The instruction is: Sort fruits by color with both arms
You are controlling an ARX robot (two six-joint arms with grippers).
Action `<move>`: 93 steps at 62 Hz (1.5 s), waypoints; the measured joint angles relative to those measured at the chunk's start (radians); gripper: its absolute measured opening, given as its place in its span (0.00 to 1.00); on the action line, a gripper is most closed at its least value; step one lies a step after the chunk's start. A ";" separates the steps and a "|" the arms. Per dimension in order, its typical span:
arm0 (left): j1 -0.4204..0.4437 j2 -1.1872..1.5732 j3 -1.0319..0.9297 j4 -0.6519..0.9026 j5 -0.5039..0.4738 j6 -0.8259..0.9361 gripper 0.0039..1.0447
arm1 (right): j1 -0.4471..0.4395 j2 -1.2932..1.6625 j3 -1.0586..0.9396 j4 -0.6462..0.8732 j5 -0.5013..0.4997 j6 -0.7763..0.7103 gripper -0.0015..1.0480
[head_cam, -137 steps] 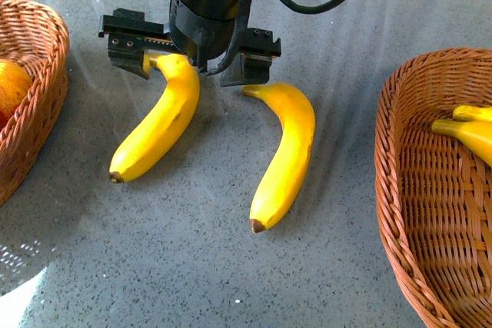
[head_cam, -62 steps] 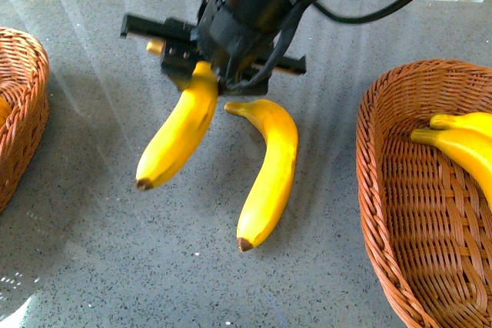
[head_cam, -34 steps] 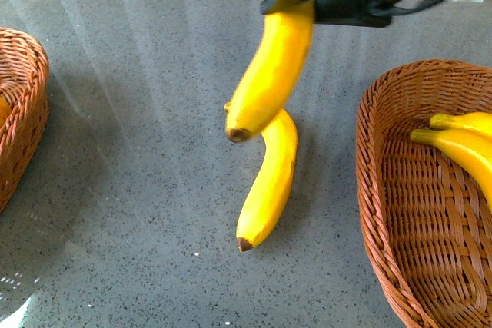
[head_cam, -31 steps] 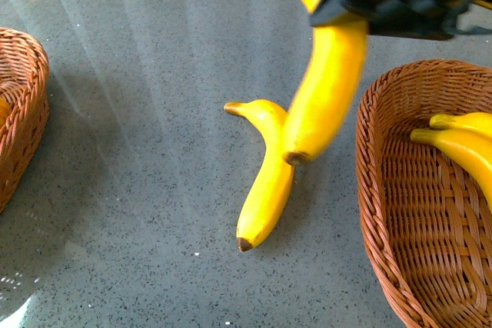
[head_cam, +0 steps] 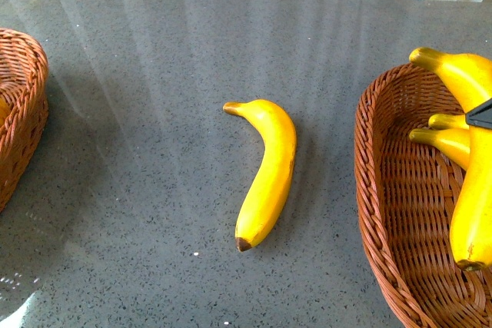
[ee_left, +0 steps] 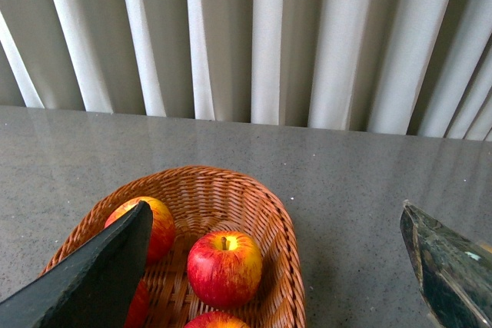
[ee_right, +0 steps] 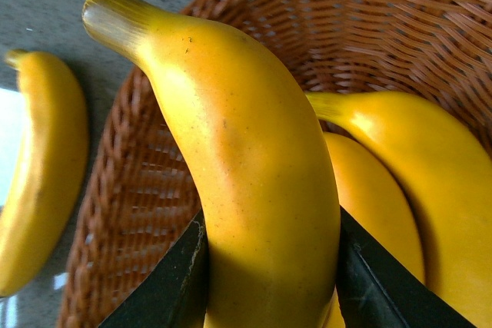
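Glossy bright yellow, faintly flecked brown, stem end dull olive: the held banana (ee_right: 254, 174) in my black right gripper (ee_right: 269, 274). At three o'clock on the speckled grey table (head_cam: 154, 190), the orange-brown woven right basket (head_cam: 384, 213) shows two yellow bananas (head_cam: 450, 140). At centre, a yellow, brown-tipped lone banana (head_cam: 265, 170). At nine o'clock, red apples (ee_left: 224, 266) streaked yellow in the matching left basket (ee_left: 265, 205), framed by my dark left gripper (ee_left: 269, 266). At twelve, pale grey-white curtains (ee_left: 269, 36).

Banana (head_cam: 267, 170) on table (head_cam: 154, 113) between baskets (head_cam: 384, 190), apples (ee_left: 224, 268) in left basket (ee_left: 278, 224)
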 joint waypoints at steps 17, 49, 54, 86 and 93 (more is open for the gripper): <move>0.000 0.000 0.000 0.000 0.000 0.000 0.91 | -0.023 0.065 -0.005 0.015 0.004 -0.047 0.42; 0.000 0.000 0.000 0.000 0.000 0.000 0.91 | 0.022 0.008 0.097 -0.141 0.004 -0.039 0.91; 0.000 0.000 0.000 0.000 0.000 0.000 0.91 | 0.068 0.000 0.135 -0.155 0.011 -0.017 0.91; 0.000 0.000 0.000 0.000 0.000 0.000 0.91 | 0.413 0.438 0.623 -0.291 0.122 0.074 0.91; 0.000 0.000 0.000 0.000 0.000 0.000 0.91 | 0.440 0.541 0.724 -0.320 0.141 0.053 0.91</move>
